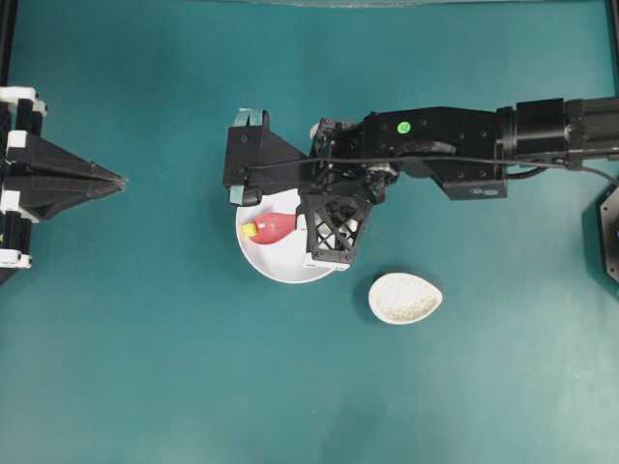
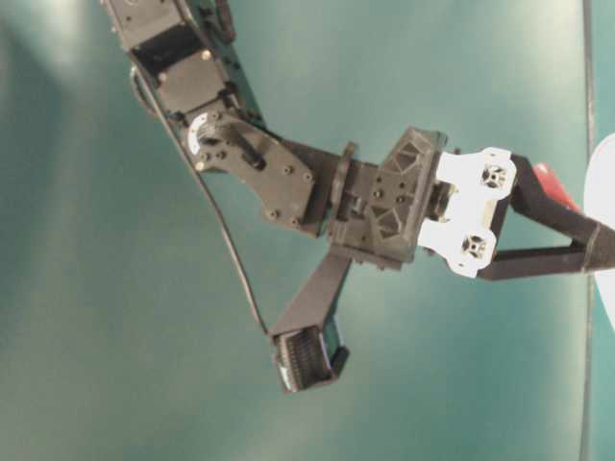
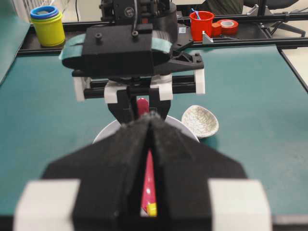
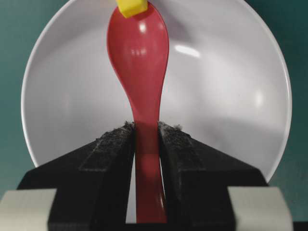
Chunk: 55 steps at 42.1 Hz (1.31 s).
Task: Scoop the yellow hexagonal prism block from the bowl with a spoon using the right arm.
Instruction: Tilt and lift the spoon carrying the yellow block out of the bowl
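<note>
The left tool [image 1: 116, 180] sits pressed together at nine o'clock, well apart from the bowl [image 1: 280, 266]. In the bowl, the yellow hexagonal prism block [image 4: 132, 6] touches the tip of the spoon [image 4: 139, 57], whose handle the right tool [image 4: 147, 144] pinches. At four o'clock of the bowl stands a speckled dish [image 1: 404, 297], with open worktop [image 1: 145, 367] around it.

Black right arm [image 1: 455, 145] w/ green dot, thin black cable, white blocks on lattice-framed claw [image 4: 147, 139].
</note>
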Each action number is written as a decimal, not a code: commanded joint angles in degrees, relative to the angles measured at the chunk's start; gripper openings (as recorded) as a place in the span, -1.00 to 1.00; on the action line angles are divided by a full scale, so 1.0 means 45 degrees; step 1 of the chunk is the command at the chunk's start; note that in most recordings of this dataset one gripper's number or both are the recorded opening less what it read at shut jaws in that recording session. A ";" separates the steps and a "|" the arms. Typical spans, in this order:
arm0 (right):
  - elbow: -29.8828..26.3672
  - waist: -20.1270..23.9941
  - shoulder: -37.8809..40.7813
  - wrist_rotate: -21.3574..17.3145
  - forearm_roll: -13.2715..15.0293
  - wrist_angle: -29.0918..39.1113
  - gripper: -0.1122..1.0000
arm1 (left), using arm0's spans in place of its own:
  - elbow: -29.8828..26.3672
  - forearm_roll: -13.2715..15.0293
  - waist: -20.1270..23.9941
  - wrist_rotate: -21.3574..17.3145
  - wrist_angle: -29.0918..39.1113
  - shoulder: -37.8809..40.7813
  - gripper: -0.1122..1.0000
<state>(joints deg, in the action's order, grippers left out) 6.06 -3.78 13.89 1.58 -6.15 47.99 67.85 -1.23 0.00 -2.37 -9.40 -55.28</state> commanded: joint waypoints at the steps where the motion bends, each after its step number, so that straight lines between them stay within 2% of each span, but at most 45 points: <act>1: -0.0313 0.0020 -0.0371 0.0000 -0.0059 -0.0176 -0.38 | -0.0176 -0.0039 0.0020 0.0000 -0.0137 0.0098 -0.81; 39: -0.0391 -0.0059 -0.0566 0.0000 -0.0020 -0.0566 -0.38 | -0.0195 -0.0039 0.0020 0.0078 -0.0176 0.0059 -0.81; 55: -0.0313 -0.0059 -0.0898 0.0000 -0.0020 -0.1309 -0.38 | -0.0195 -0.0039 0.0020 0.0137 -0.0176 0.0039 -0.81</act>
<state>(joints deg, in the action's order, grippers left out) 5.98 -4.04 12.48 1.58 -6.15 43.07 67.76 -1.23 0.00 -1.93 -9.58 -55.28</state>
